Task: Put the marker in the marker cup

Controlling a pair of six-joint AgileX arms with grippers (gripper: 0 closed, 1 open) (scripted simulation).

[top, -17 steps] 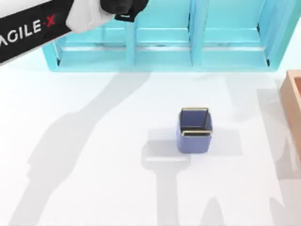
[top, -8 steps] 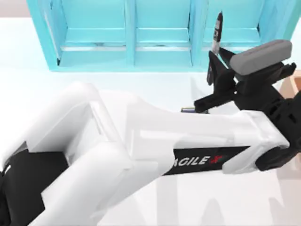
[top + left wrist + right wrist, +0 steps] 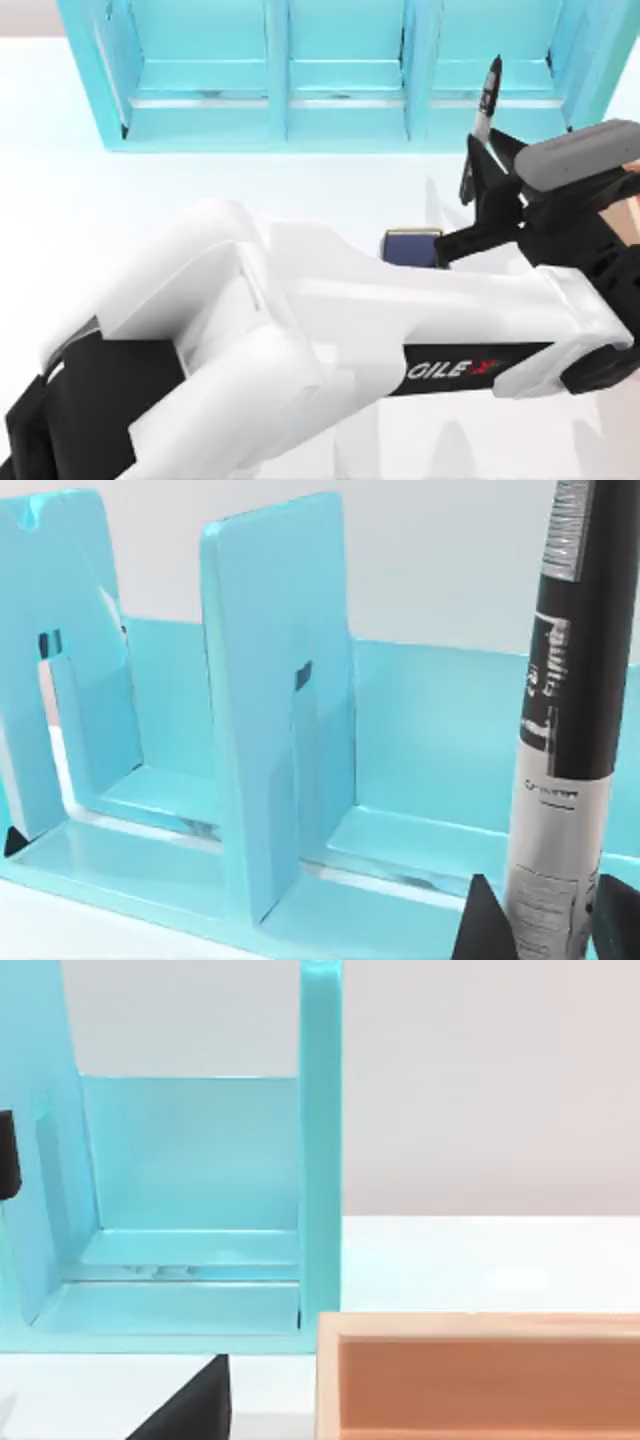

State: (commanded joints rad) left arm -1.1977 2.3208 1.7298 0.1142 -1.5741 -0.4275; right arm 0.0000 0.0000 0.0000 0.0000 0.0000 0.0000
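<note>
White left arm reaches across the table w/ its left gripper clamped on the black marker, held upright in front of the teal shelf unit. Marker cup sits nearer, partly hidden under the arm. Tan box at the table's right.

Standing along the table's twelve o'clock edge: teal shelf unit, upright dividers splitting it into open bays. Sitting at three o'clock, just beside it: tan-orange box.
</note>
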